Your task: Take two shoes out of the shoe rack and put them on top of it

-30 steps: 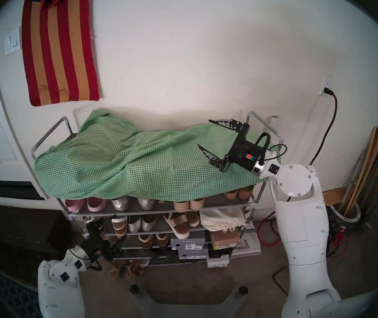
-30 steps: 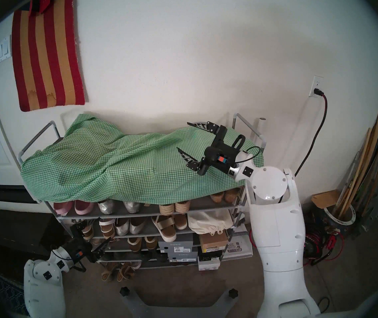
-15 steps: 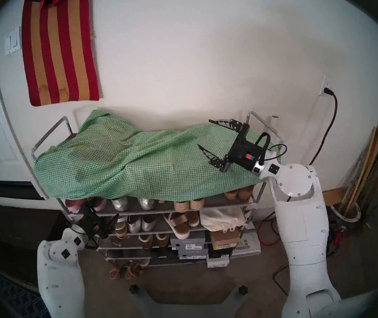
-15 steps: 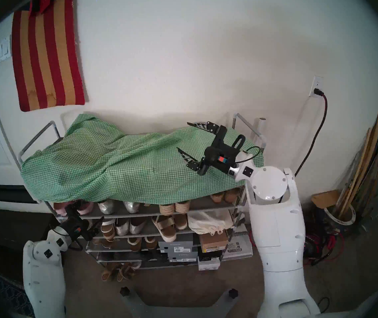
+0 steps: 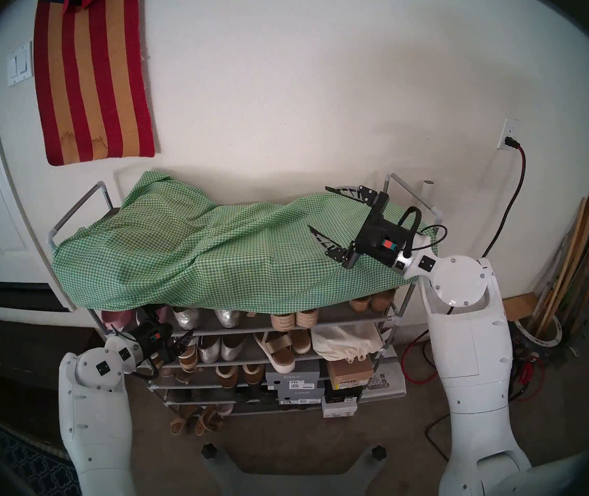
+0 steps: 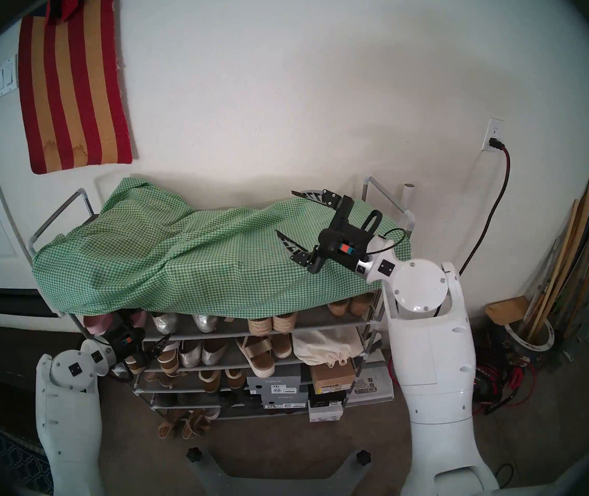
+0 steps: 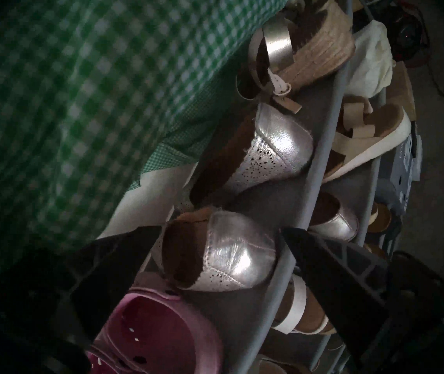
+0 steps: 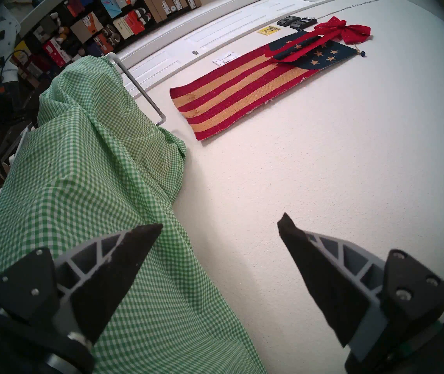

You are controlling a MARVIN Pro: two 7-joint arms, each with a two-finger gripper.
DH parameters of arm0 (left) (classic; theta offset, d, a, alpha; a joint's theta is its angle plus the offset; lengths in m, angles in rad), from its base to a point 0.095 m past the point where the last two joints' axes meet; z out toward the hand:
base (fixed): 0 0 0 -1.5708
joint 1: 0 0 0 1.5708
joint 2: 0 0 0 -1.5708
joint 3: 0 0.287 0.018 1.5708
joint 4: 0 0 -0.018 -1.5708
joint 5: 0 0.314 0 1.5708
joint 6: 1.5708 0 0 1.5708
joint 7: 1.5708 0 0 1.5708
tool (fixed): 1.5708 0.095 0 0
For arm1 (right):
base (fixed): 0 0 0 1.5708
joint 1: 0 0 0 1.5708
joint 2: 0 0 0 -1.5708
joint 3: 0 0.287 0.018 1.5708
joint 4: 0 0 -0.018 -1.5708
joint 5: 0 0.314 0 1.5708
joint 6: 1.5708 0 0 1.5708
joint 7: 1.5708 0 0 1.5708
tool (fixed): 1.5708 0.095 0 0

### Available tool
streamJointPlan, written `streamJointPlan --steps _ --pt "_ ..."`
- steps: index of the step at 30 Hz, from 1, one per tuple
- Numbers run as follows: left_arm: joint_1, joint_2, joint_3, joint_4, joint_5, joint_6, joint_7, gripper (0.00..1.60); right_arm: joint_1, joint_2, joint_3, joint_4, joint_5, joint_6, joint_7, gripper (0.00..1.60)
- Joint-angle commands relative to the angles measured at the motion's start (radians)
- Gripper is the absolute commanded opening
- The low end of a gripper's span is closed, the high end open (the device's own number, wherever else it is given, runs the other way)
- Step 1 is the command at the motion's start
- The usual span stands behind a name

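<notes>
the left gripper [image 7: 216, 234] stood with its jaws released, black fingers either side of the heel of the nearer perforated metallic silver ballet flat [image 7: 223, 253], not visibly touching it. its twin [image 7: 256, 152] sat just beyond on the same grey tier of the grey metal-tube shoe rack [image 5: 343, 323], under the green gingham cloth [image 5: 214, 248]. above the cloth, the right gripper [image 5: 318, 209] hung with jaws released, grasping nothing.

Two perforated silver ballet flats [image 7: 231, 257] with tan insoles — side by side, upright, heels toward the front rail, on the second tier of the grey tube shoe rack [image 5: 321, 327]. Second flat [image 7: 264, 154] just beside the first. Rack top draped in cloth; lower tiers crowded with footwear and boxes.
</notes>
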Motion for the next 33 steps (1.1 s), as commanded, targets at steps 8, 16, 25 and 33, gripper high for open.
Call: streamJointPlan --steps 8,16,25,33 --pt "-0.114 0.029 0.022 0.185 0.104 0.054 0.08 1.6 0.0 0.001 -0.001 0.0 -0.002 0.0 0.0 1.6" --pt "-0.153 0.025 0.055 0.287 0.145 0.049 0.145 1.6 0.0 0.001 -0.001 0.0 -0.002 0.0 0.0 1.6" --pt "-0.148 0.027 0.081 0.306 0.102 0.012 0.086 0.0 0.0 0.001 -0.001 0.0 -0.002 0.0 0.0 1.6" --pt "-0.119 0.027 0.071 0.293 0.085 0.013 0.039 0.0 0.0 0.001 -0.001 0.0 -0.002 0.0 0.0 1.6"
